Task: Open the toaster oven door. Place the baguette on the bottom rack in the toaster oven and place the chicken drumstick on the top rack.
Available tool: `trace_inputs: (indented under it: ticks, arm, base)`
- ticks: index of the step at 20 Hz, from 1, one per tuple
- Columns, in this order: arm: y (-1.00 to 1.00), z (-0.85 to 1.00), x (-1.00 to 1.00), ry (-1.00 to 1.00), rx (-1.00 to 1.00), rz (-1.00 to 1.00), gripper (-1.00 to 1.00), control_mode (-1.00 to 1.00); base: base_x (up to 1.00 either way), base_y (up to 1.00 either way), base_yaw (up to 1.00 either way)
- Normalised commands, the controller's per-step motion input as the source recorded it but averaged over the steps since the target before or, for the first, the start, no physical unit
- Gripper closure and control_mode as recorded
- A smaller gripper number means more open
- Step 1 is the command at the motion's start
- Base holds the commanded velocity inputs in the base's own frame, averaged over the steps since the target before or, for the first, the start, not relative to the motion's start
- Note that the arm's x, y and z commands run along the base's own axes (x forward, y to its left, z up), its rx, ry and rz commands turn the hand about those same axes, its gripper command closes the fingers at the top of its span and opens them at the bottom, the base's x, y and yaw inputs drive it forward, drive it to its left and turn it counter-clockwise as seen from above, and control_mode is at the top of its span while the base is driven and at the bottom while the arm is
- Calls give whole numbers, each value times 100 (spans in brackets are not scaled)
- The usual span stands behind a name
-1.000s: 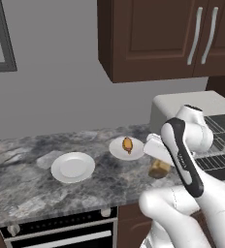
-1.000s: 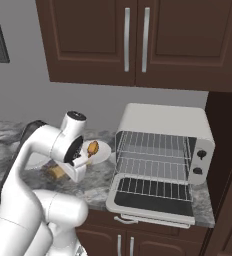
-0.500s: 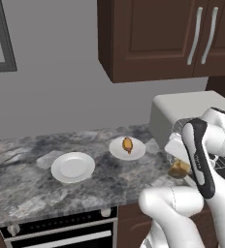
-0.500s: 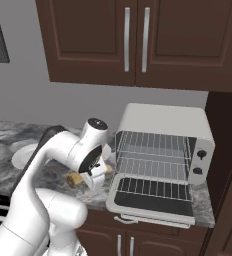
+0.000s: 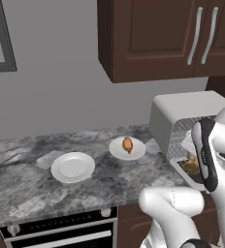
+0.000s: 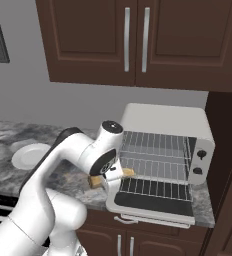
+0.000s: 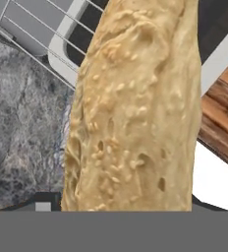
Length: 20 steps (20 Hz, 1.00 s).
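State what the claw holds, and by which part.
The claw holds the baguette beside the open oven. Both ends of the loaf stick out, so the grip seems mid-length; the exact spot cannot be told.

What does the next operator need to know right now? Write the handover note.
Claw: closed on the baguette, carrying it at the open front of the toaster oven.
Toaster oven door: already down, both racks exposed.
Bottom rack and top rack: nothing on them yet.
Chicken drumstick: on the white plate nearer the oven; a second plate sits further left on the counter.
Done: door opened, baguette picked up.
Left: set the baguette on the bottom rack, then fetch the drumstick for the top rack.
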Motion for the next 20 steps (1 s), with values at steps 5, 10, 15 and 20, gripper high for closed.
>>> trace_inputs:
  ticks: [5,10,15,20]
  arm:
    - [-54,0,27,0,-6,-27,100,-100]
    - [-50,0,35,5,-3,-25,100,-100]
    - [-45,-5,36,7,-2,-22,100,-100]
    - [-34,-19,27,7,0,-9,100,-100]
  base:
    - [0,0,0]
    - [0,0,0]
    - [0,0,0]
    - [0,0,0]
